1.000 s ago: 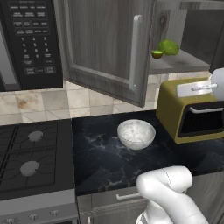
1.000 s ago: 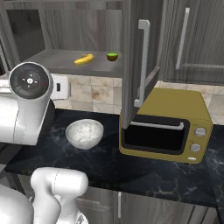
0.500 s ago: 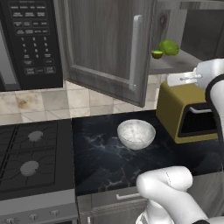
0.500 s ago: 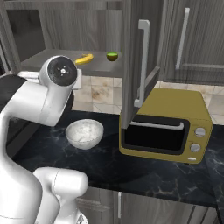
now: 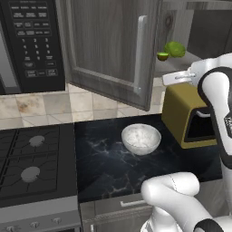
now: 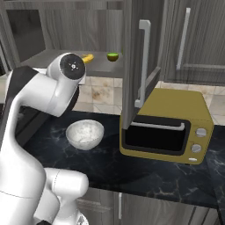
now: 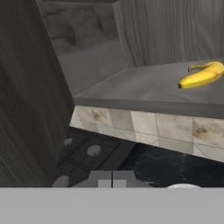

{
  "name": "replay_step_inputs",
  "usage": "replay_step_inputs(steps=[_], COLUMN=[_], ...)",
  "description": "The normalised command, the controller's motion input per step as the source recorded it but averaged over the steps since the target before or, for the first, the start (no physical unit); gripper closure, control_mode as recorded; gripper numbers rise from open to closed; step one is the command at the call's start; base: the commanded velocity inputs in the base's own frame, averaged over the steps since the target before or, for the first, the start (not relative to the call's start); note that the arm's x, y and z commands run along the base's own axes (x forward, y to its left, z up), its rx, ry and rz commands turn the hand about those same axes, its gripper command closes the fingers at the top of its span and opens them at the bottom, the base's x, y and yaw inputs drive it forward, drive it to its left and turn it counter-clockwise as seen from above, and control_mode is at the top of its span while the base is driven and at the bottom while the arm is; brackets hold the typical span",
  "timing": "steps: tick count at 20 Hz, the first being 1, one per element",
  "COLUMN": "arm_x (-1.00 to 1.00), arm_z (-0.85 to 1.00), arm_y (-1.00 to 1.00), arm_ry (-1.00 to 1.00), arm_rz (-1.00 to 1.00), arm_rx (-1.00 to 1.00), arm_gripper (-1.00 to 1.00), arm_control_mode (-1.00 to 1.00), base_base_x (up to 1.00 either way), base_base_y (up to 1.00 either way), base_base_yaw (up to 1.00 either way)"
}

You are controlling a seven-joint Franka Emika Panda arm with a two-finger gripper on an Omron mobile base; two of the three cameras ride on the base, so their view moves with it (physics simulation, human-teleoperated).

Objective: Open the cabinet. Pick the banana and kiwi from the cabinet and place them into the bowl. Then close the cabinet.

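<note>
The white arm has swung up in front of the open cabinet (image 5: 113,45), a change from a second ago, when its elbow sat low at the left of the right base view and only a wrist joint showed beside the oven. Now the big round joint stands level with the cabinet shelf (image 6: 52,61), partly covering the banana (image 6: 88,58), and in the left base view the forearm rises along the right edge past the yellow toaster oven (image 5: 186,118).

The gripper (image 7: 112,178) is clenched shut with nothing between its fingers; in the hand view the two tips sit pressed together at the bottom, pointing toward the shelf edge and the tiled wall beneath it.

The banana (image 7: 202,75) lies on the grey shelf, up and to the right of the tips and well apart from them. The kiwi (image 6: 113,56) rests on the same shelf, just beside the banana on the side nearer the open door; in the left base view it sits next to a larger lumpy green fruit (image 5: 174,49). Neither fruit has moved since the earlier frames.

The bowl (image 5: 141,138) stays where it was on the dark marbled counter (image 5: 104,167), between the stove (image 5: 31,163) and the oven, and holds no fruit. The cabinet door hangs swung wide, as before. The black microwave (image 5: 31,43) hangs to its left.
</note>
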Motion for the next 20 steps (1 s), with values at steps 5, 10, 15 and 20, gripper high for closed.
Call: replay_step_inputs(steps=[5,10,15,20], arm_x=[0.00,0.00,0.00,-0.03], arm_z=[-0.12,0.00,0.00,0.00], arm_y=[0.47,0.36,0.41,0.59], arm_ry=[0.00,0.00,0.00,0.00], arm_rz=[0.06,0.05,0.08,0.10], arm_rx=[0.00,0.00,0.00,0.00], arm_gripper=[1.00,1.00,1.00,1.00], arm_control_mode=[-1.00,-1.00,-1.00,-1.00], base_base_x=[0.00,0.00,0.00,0.00], base_base_y=[0.00,0.00,0.00,0.00], base_base_yaw=[0.00,0.00,0.00,0.00])
